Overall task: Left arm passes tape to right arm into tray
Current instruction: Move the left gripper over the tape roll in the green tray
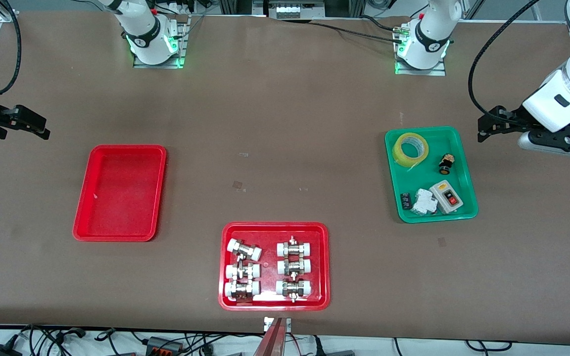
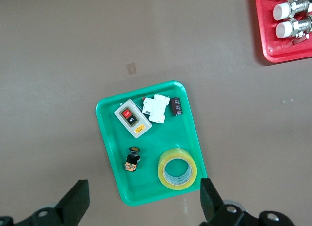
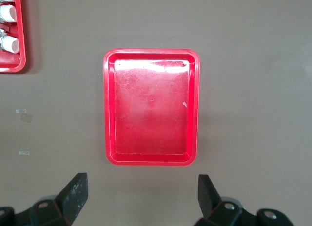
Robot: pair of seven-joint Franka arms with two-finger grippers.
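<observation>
From my station I see the tape [image 1: 411, 149], a yellow roll with a white core, lying flat in the green tray [image 1: 467, 170] at the left arm's end of the counter [image 1: 285, 123]. It sits in the corner of that tray farthest from the front camera. Sharing the green tray are a small black and yellow push button [image 1: 446, 163], a grey switch box [image 1: 448, 197] with a red key, a white breaker-like part [image 1: 424, 201] and a small black component [image 1: 405, 200].

My left pincer [image 2: 144, 199] hangs in the air above the counter just off the green tray, its fingers spread wide and holding nothing; through its wrist camera I look straight down on the tape.

The tray [image 1: 119, 192], red and bare but for a tiny white speck, rests at the right arm's end of the counter. My right pincer [image 3: 141, 197] hangs beside it, fingers wide apart, gripping nothing.

Between the two, nearer the front camera, a second red tray [image 1: 274, 228] carries six white-capped metal fittings [image 1: 267, 270] in two columns.
</observation>
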